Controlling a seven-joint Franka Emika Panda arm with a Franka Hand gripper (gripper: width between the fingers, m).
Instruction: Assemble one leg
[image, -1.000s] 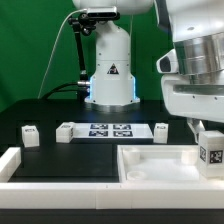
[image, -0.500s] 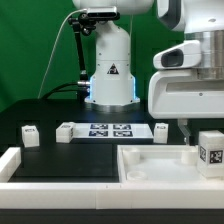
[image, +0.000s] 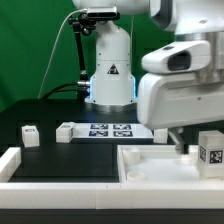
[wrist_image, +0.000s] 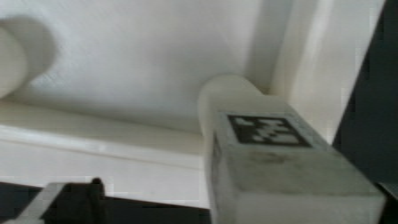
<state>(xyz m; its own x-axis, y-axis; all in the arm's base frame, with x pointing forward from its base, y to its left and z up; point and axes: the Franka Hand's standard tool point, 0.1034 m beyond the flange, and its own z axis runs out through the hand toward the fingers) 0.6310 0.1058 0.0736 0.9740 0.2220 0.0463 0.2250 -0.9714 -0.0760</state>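
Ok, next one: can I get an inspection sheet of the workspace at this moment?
Surface: black table, nothing spilled.
Job's things: leg, tag visible, upright by the rim of the tray.
Clutter: three small white parts; marker board.
Grippers: gripper low over the tray near the leg; open.
Cables: black cable beside the robot base.
Surroundings: green backdrop.
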